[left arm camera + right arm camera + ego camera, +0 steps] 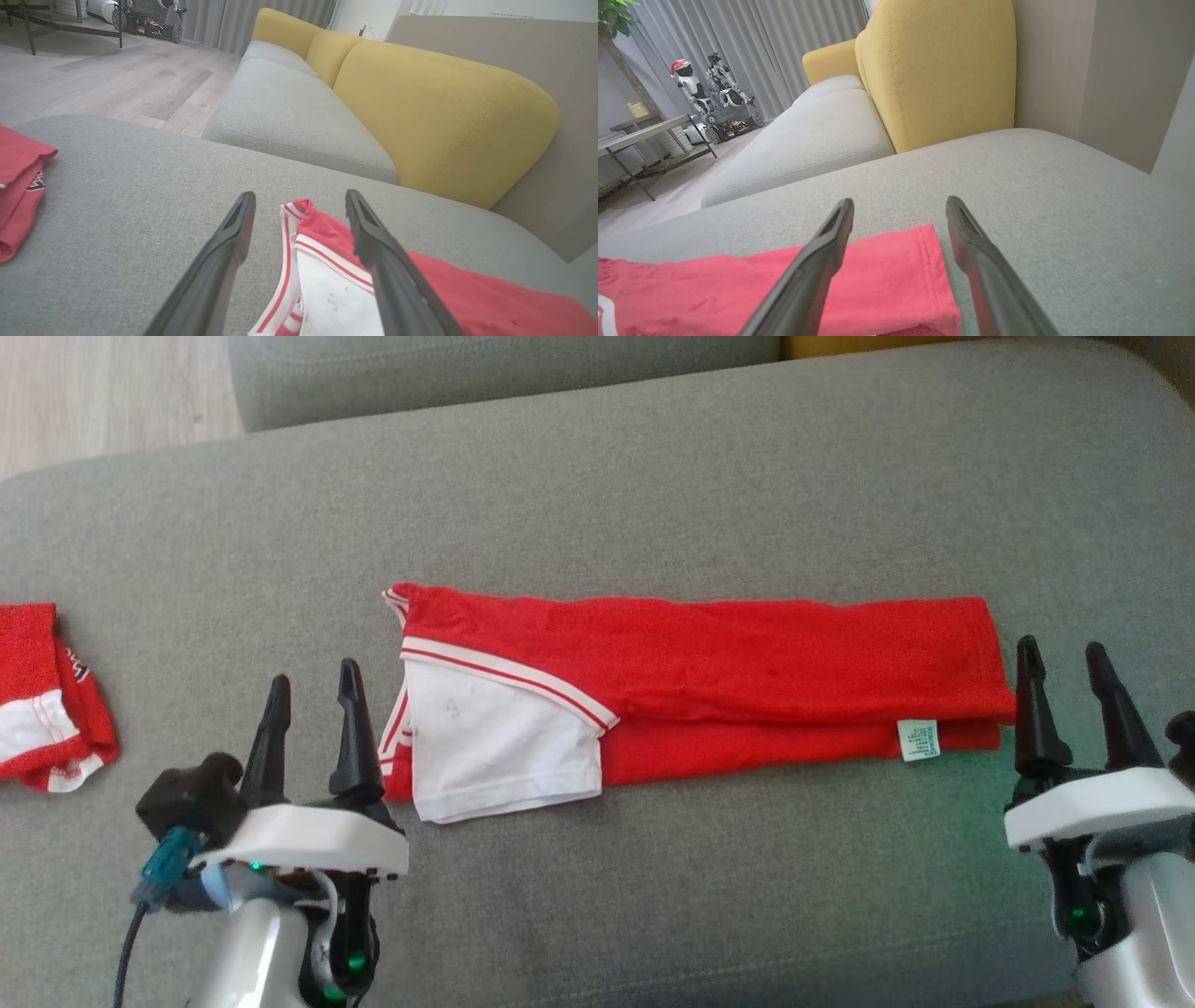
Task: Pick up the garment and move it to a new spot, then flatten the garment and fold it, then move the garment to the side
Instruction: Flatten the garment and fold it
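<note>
The garment [709, 681] is a red shirt with a white sleeve and white-striped trim, folded into a long band across the grey cushion [653, 495]. My left gripper [313, 686] stands open just off its left end, fingers apart and empty; in the left wrist view the garment's collar end [327, 280] lies between and under the left gripper [300, 201]. At the band's right end my right gripper [1064, 663] is open too. The right wrist view has the garment's red corner [887, 275] beneath the right gripper [900, 206].
A second red and white folded garment [42, 695] lies at the cushion's left edge. Behind are another grey seat [289, 107] and yellow backrests [434, 116]. Wooden floor [103, 79] lies to the left, with a table [640, 135] and parked robots [710, 93] far off.
</note>
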